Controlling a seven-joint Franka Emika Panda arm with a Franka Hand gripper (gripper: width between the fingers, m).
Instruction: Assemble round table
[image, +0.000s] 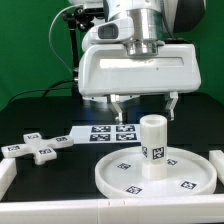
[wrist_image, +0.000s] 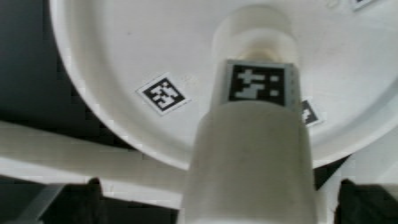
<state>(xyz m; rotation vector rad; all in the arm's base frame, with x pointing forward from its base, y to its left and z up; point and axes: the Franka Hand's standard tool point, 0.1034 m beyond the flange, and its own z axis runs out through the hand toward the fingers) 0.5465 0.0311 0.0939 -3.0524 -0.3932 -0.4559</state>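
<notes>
The large round disc lies flat on the table at the front. The short thick cylinder leg stands upright on its middle, tag facing front. My gripper hangs just above and behind the leg's top, open and empty, one finger on each side. In the wrist view the leg runs up between my dark fingertips, which do not touch it, and the disc lies beyond. The cross-shaped piece lies flat at the exterior view's left.
The marker board lies flat behind the disc, under the gripper. A white rail borders the front left and another stands at the exterior view's right. A green wall stands behind the arm.
</notes>
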